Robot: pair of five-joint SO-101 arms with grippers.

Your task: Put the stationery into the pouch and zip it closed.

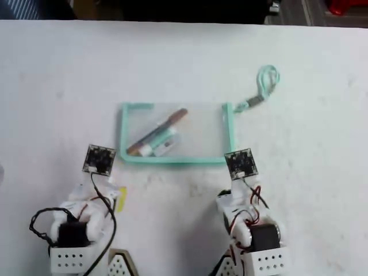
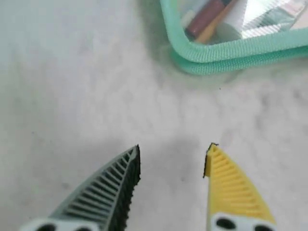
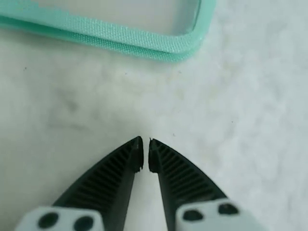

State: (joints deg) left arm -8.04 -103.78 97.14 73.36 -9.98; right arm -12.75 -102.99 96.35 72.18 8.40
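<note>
**Left claw**: one dark ribbed finger and one yellow ribbed finger. The tips stand well apart with nothing between them. It is poised low over bare surface.

**Right claw**: two dark ribbed fingers. The tips are drawn together with only a sliver of gap and grip nothing. It is also low over the surface.

**Pouch**: a flat, clear-walled rectangle with mint-green fabric edging, lying on the surface just ahead of both claws and touching neither.
- The left claw faces its near left corner, with the corner set off to the yellow finger's side.
- The right claw faces its near right corner.
- In the high view, both arms sit at the near edge of the surface, one before each near corner.
- Whether the zip along the far edge is closed cannot be told.

**Stationery**, inside the pouch toward its left half:
- A slim brown-ended pen lying on a diagonal.
- A short white piece beside the pen's lower end.

**Pull strap**: a mint-green cord loop trailing from the pouch's far right corner, out across the surface and away from the arms.

**Surface**: white and faintly mottled.
</note>
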